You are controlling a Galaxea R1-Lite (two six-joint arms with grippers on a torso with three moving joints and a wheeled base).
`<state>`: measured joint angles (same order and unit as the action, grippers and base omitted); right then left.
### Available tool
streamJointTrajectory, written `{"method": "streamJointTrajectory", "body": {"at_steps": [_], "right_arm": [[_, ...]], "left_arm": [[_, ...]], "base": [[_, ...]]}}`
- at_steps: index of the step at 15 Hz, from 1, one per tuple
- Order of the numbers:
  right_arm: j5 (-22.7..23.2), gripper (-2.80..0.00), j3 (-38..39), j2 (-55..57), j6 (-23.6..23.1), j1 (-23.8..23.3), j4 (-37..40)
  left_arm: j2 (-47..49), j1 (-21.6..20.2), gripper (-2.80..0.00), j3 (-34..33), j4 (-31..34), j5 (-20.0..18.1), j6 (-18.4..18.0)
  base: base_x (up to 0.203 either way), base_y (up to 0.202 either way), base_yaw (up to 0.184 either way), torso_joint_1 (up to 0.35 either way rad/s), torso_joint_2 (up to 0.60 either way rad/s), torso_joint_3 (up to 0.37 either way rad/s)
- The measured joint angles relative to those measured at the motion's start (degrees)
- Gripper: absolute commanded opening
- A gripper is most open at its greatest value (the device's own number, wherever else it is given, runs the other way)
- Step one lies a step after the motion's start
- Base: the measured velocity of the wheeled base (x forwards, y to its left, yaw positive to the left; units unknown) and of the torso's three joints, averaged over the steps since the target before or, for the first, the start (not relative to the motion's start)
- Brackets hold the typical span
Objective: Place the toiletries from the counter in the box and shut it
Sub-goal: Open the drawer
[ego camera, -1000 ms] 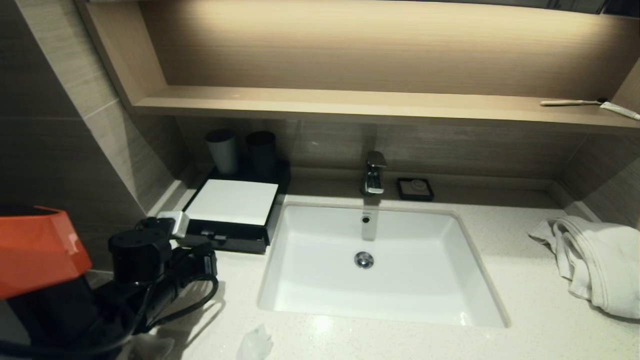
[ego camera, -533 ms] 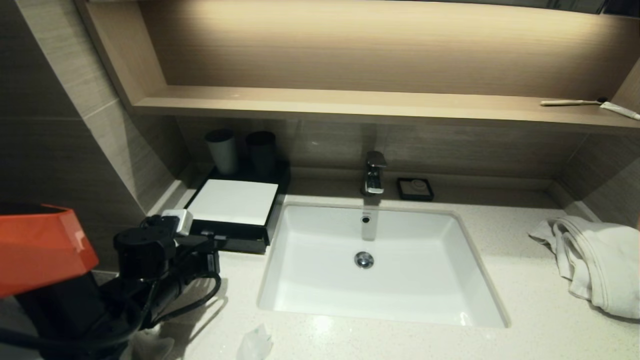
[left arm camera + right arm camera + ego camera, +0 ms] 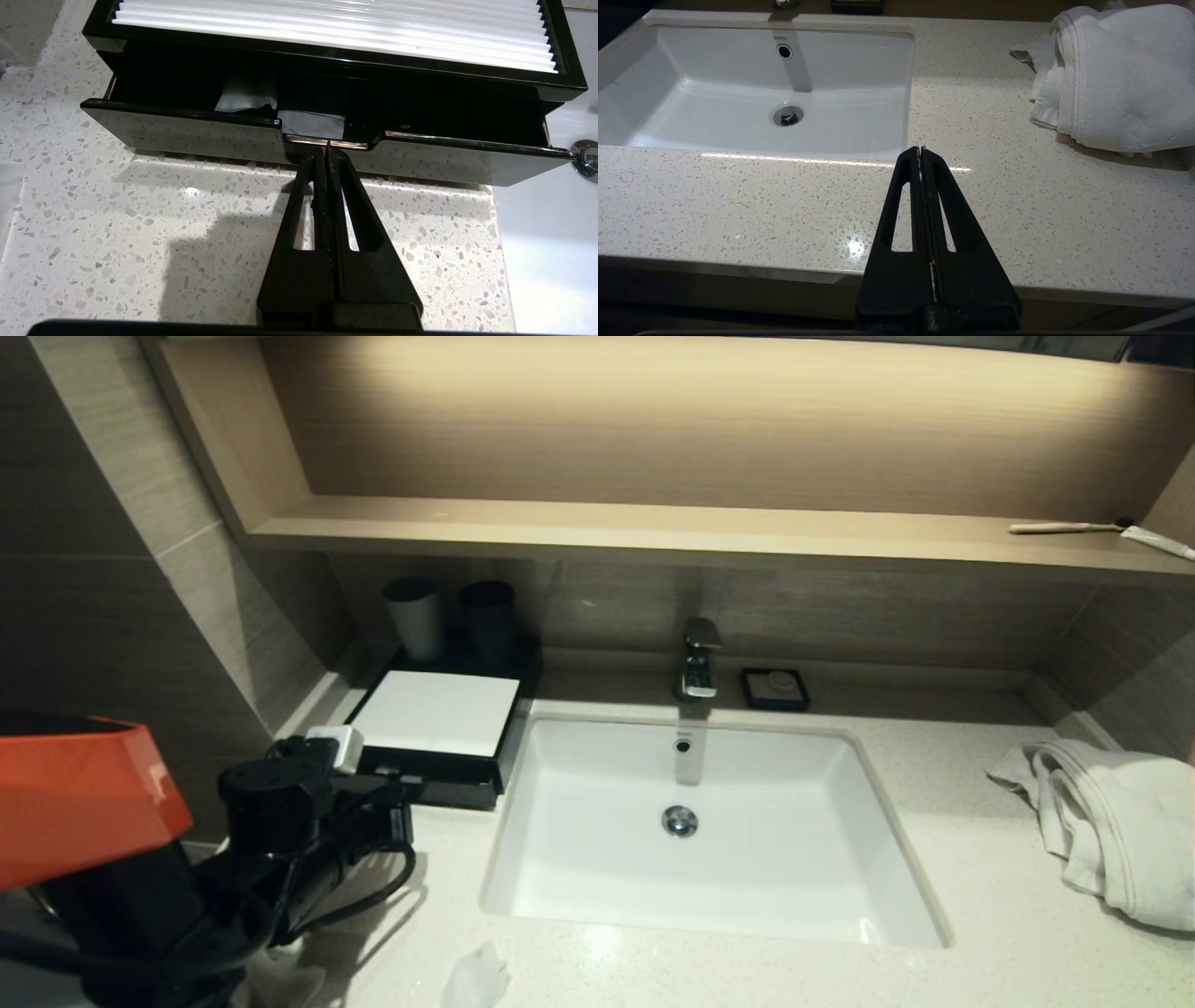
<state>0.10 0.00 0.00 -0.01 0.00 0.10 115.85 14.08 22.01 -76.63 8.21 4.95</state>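
Observation:
The black box (image 3: 516, 695) with a white top stands on the counter left of the sink; its drawer (image 3: 187, 135) is slid partly out. Inside the drawer lie a white packet (image 3: 245, 95) and a grey packet (image 3: 310, 125). My left gripper (image 3: 326, 148) is shut and empty, its tip touching the notch in the middle of the drawer front; in the head view it (image 3: 392, 798) sits just before the box. A small clear packet (image 3: 476, 975) lies on the counter near the front edge. My right gripper (image 3: 921, 150) is shut and empty above the counter before the sink.
The white sink (image 3: 579, 887) takes up the counter's middle, with a tap (image 3: 698, 658) and a soap dish (image 3: 775, 688) behind it. Two dark cups (image 3: 415, 616) stand behind the box. A white towel (image 3: 1111, 821) lies at the right. A toothbrush (image 3: 1064, 527) and tube (image 3: 1158, 541) lie on the shelf.
My left arm has shifted a little to the right and towards the box. The drawer and the packets have not visibly moved.

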Motion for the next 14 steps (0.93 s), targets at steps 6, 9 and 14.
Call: {"method": "streamJointTrajectory", "body": {"at_steps": [6,9,14], "right_arm": [[0.0,-2.80,0.0,0.0,0.0,0.0,0.0],[0.0,-2.80,0.0,0.0,0.0,0.0,0.0],[0.0,-2.80,0.0,0.0,0.0,0.0,0.0]], "left_arm": [[0.6,-0.1,-2.80,1.4,0.2,0.0,0.0],[0.8,0.0,-2.80,1.9,0.4,0.0,0.0],[1.5,0.0,-2.80,2.4,0.3,0.0,0.0]], "base": [[0.000,0.000,0.000,0.000,0.00,0.000],[0.000,0.000,0.000,0.000,0.00,0.000],[0.000,0.000,0.000,0.000,0.00,0.000]]}}
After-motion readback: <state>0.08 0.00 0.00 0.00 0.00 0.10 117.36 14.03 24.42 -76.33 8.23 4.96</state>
